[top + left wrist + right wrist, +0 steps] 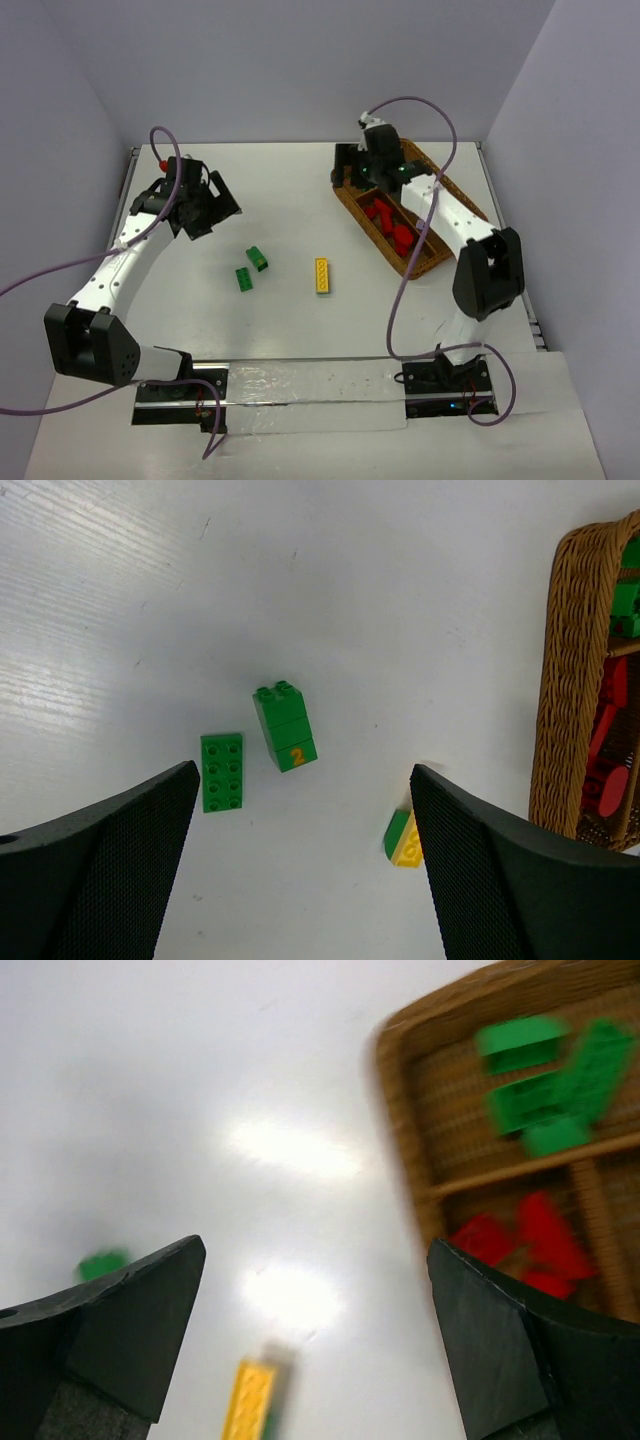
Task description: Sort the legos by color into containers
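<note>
Left gripper (305, 780) wide open, nothing held. Just ahead of its fingers, two loose legos: a flat green studded plastic brick (221, 771) by the left finger and a taller green brick printed with a yellow 2 (285, 725) nearer centre. The two sit just beside each other, apart.

Right gripper (316, 1245) also spread wide and empty. The brown woven wicker tray (400, 1130) is ahead and to its right, with green bricks (545, 1090) in one compartment and red bricks (530, 1240) in the next. A long yellow brick (250, 1405) lies on the table between its fingers.

Risks:
- Left jaws span both greens, so closing could catch two or knock the tall one aside.
- Both arms reaching the middle could clash.
- Right wrist view is blurred, so alignment is hard to judge.
</note>
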